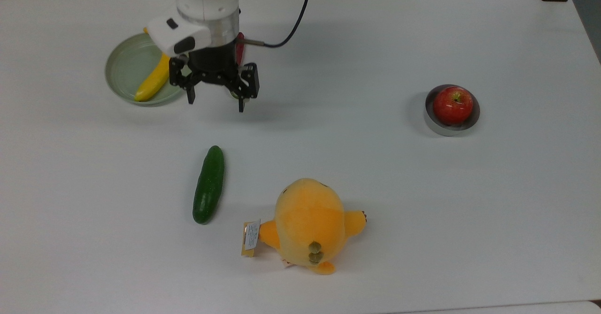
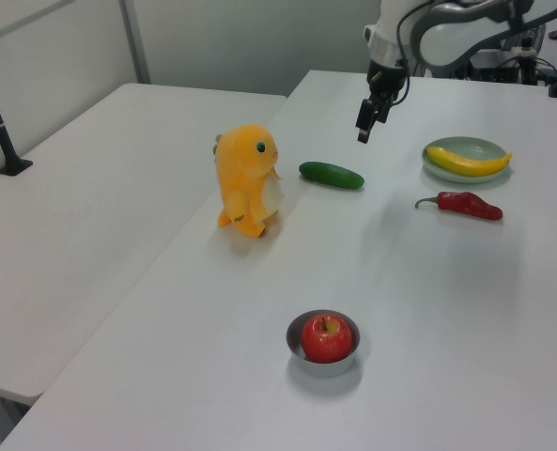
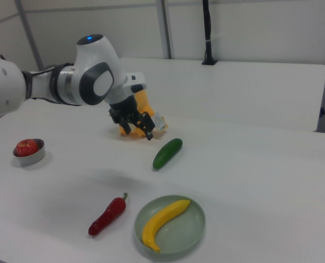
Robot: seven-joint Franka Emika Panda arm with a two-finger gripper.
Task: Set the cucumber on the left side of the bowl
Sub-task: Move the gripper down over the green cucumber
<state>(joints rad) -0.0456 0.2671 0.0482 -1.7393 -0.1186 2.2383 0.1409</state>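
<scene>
A wide white table (image 1: 375,46) fills the scene, with a second white table beside it in the left view and grey partition walls behind. Above the table hangs the black two-finger gripper (image 1: 215,102) of the white arm, its fingers spread apart and holding nothing; in the top view it sits just beside the lower right edge of the shallow pale green plate (image 1: 123,65). A yellow banana (image 1: 152,81) lies on that plate, and a red chili pepper (image 2: 464,204) lies on the table next to it, partly hidden by the arm in the top view.

The dark green, smooth, elongated cucumber (image 1: 209,185) lies flat on the table below the gripper in the top view, well apart from it, with an orange plush toy (image 1: 310,225) near it on the top view's right. The small round grey metallic bowl (image 1: 434,124) stands far off toward the top view's right, well apart from the cucumber, and holds a red apple (image 1: 452,105). In the right view the gripper (image 3: 134,125) hovers in front of the plush toy, the cucumber (image 3: 167,153) just to the right view's right of it.
</scene>
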